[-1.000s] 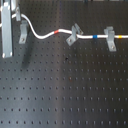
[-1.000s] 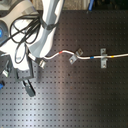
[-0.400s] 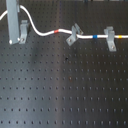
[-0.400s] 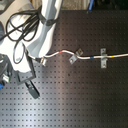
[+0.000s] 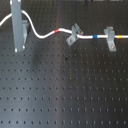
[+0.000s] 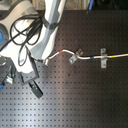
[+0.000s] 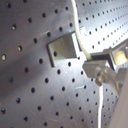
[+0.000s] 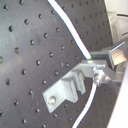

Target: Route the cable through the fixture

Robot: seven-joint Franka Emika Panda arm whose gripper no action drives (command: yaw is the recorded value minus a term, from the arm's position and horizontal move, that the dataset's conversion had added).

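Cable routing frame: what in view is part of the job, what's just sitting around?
In the job:
- cable, white with red, blue and yellow bands
- fixture, grey clip beside the cable in both wrist views
- gripper, holding the cable partway along, as it seems

Not in play now:
- leaning grey clip, cable already at it
- T-topped grey clip, likewise
- perforated black board

You see a flat black metal breadboard table (image 5: 65,95) with a regular grid of small holes; a bundle of black cables (image 6: 22,31) loops above its edge.
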